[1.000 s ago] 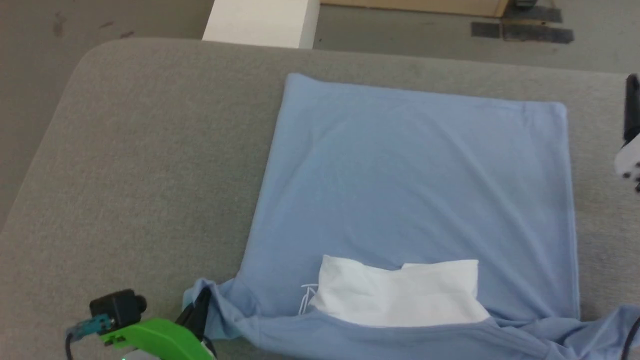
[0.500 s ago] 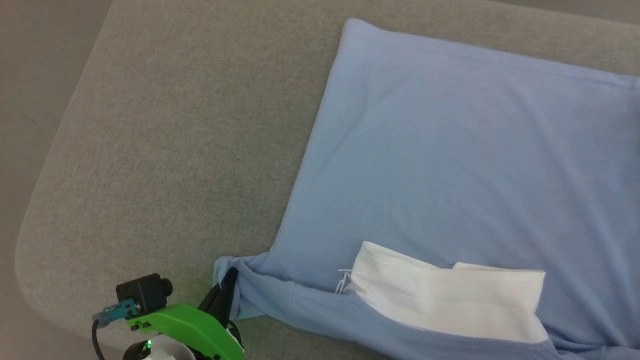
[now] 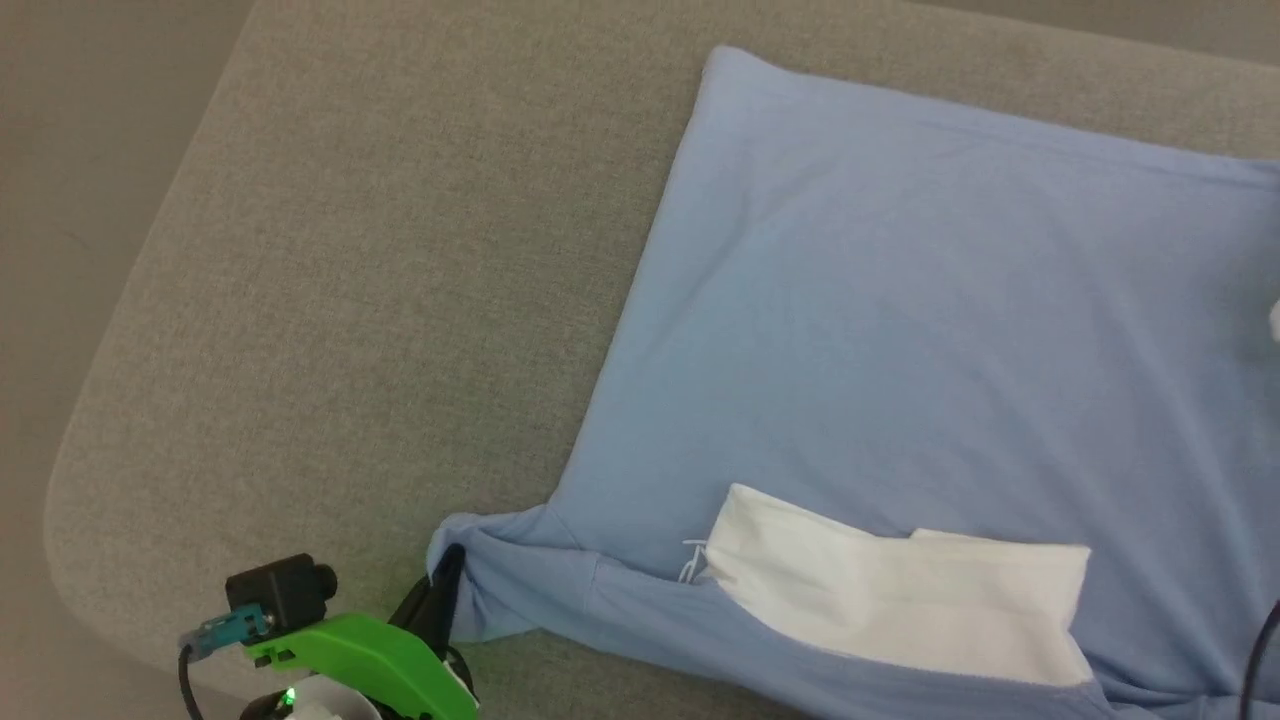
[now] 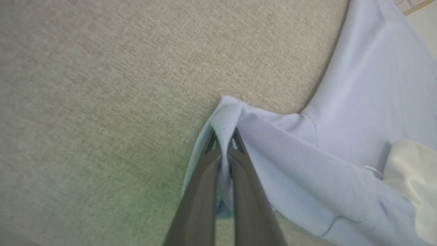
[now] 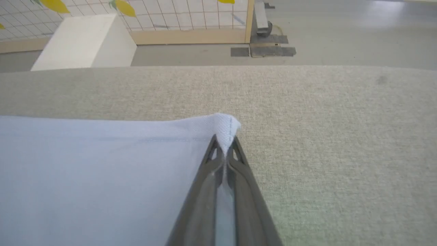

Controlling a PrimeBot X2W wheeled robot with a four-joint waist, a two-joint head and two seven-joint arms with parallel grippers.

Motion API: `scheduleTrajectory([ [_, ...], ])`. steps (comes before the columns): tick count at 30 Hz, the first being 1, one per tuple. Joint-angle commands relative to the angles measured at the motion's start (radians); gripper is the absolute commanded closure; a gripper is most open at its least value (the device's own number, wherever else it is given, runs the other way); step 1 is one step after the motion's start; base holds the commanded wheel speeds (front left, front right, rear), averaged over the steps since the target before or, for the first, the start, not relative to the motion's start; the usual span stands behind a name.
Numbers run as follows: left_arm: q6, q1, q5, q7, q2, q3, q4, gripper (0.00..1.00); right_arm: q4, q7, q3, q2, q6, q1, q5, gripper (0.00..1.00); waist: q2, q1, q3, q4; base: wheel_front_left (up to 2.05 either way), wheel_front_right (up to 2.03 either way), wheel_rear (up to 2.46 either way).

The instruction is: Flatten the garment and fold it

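Light blue soft knit T-shirt (image 3: 900,330) spread on a grey woven-fabric surface (image 3: 380,250).
Left gripper (image 4: 223,138) clamped on a bunched corner, seemingly a sleeve end; right gripper (image 5: 224,142) pinched on a hemmed corner.

Setting: indoor robot test lab. Evidence beyond the right gripper (image 5: 223,143): grey fabric-covered padded worktable (image 5: 324,112), bare grey floor (image 5: 341,30), white rectangular block (image 5: 85,37), wood-framed wire-grid partition (image 5: 191,36), dark floor-tape patches (image 5: 263,51).
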Motion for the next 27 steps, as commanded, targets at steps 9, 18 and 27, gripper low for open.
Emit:
scheduleTrajectory([
  [9,0.026,0.062,-0.010,0.017,0.040,0.035,-0.016,1.00,-0.186,-0.435,-0.050,0.122,-0.001,0.349,0.100,1.00,0.0000,-0.0001,-0.175,-0.153,0.00,0.00,0.00],
  [18,0.042,0.102,-0.015,0.039,0.065,0.051,-0.045,1.00,-0.313,-0.358,-0.196,0.182,-0.001,0.595,0.118,1.00,0.0000,-0.0001,-0.238,-0.248,0.00,0.00,0.00],
  [27,0.050,0.118,-0.015,0.049,0.075,0.052,-0.062,1.00,-0.241,-0.020,-0.216,0.186,-0.001,0.700,0.196,1.00,0.0000,-0.0001,-0.249,-0.297,0.00,0.00,0.00],
])
